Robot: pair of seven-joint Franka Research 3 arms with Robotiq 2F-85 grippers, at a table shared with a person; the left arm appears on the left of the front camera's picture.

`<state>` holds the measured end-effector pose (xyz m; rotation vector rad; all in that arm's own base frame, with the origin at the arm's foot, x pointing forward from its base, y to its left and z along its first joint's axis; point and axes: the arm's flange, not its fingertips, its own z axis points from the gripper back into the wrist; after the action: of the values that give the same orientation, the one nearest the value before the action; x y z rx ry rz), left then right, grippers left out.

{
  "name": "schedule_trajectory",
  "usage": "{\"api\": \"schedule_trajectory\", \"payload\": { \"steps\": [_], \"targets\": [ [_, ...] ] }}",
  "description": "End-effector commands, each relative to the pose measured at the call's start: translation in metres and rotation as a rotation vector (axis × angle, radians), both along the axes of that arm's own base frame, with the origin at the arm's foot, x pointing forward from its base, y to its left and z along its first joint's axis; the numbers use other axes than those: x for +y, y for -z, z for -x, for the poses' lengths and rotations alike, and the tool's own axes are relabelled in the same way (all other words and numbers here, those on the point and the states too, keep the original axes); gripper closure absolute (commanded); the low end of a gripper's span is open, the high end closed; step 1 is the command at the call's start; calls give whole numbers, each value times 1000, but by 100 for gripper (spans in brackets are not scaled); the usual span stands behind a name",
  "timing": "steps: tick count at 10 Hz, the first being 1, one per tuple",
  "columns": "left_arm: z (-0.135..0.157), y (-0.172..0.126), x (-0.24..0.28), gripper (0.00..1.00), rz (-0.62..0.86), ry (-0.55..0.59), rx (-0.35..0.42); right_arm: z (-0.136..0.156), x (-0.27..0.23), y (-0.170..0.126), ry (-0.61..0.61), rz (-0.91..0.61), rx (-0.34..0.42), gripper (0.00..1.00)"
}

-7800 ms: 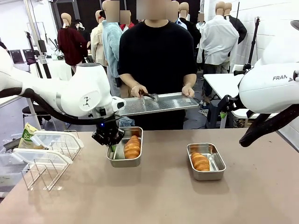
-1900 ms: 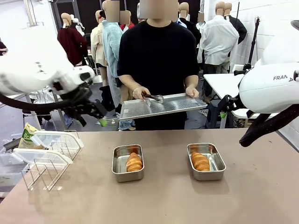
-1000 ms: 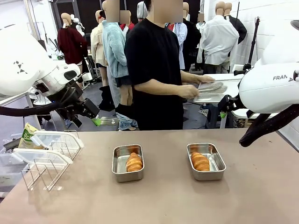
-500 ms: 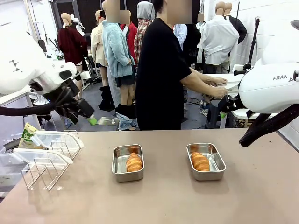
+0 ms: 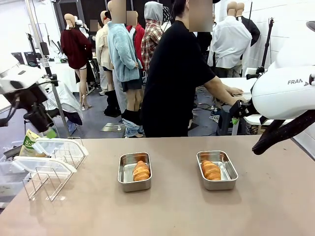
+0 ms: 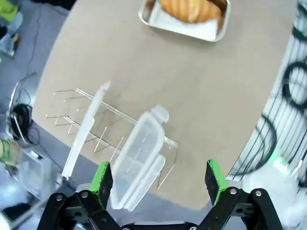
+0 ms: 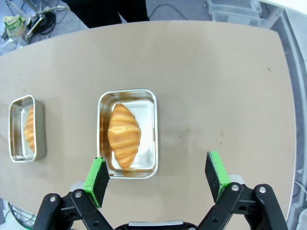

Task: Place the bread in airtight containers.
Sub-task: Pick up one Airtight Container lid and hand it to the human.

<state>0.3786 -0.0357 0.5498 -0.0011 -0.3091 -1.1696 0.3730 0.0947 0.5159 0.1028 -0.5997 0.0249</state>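
Your left gripper (image 6: 159, 175), wide open and empty, has swung from the filled pans (image 5: 121, 172) to the lids (image 6: 139, 160). Your right gripper (image 7: 158, 175) hangs equally open; lidding looks next.

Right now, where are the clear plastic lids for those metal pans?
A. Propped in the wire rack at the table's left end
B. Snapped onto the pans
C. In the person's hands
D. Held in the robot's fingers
A: the clear lids lean in the wire rack at the table's left end, while both pans sit uncovered with the bread showing.
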Motion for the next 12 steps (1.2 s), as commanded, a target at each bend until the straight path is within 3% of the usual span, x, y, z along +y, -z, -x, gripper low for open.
{"api": "schedule_trajectory", "payload": {
  "steps": [1,2,3,4,6,9,10,11,12],
  "targets": [
    [4,2,0,0,-93,270,-5,0,1,0,0,-1,-2,0],
    [6,5,10,0,-99,415,-27,0,1,0,0,-1,-2,0],
    [11,11,23,0,-214,551,-98,0,1,0,0,-1,-2,0],
    [14,9,30,0,-148,630,-136,0,1,0,0,-1,-2,0],
    [18,13,41,0,-124,699,-190,0,1,0,0,-1,-2,0],
    [19,16,42,0,-171,671,-161,0,1,0,0,-1,-2,0],
    [18,13,40,0,-168,601,-166,0,1,0,0,-1,-2,0],
    [17,13,45,0,-173,676,-159,0,1,0,0,-1,-2,0],
    [17,13,45,0,-173,676,-159,0,1,0,0,-1,-2,0]
  ]
}}
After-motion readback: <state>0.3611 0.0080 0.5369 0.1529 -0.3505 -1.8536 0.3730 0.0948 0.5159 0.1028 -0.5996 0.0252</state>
